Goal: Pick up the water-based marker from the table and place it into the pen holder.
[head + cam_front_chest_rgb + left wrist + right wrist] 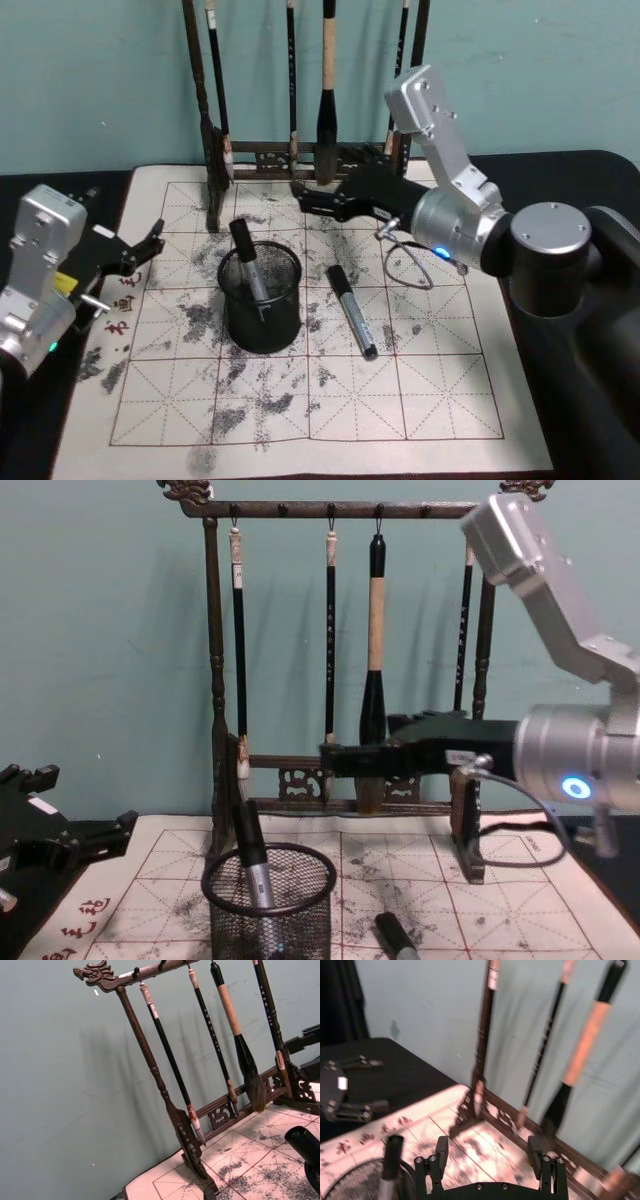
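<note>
The pen holder [262, 318], a round black wire-mesh cup, stands on the ink-stained practice mat. One grey and black marker [247, 262] leans inside it, cap end up, and shows again in the chest view [256, 865]. Another water-based marker [352, 310] lies flat on the mat just right of the holder. My right gripper [305, 200] hovers open and empty above the mat, behind the holder and near the brush rack's base; its fingers [440, 1152] stand wide apart. My left gripper [150, 250] rests open at the mat's left edge.
A tall dark wooden brush rack [215, 680] with several hanging brushes stands along the mat's back edge, right behind my right gripper. A thin cable [405, 262] loops on the mat below the right arm. Black tabletop [560, 165] surrounds the mat.
</note>
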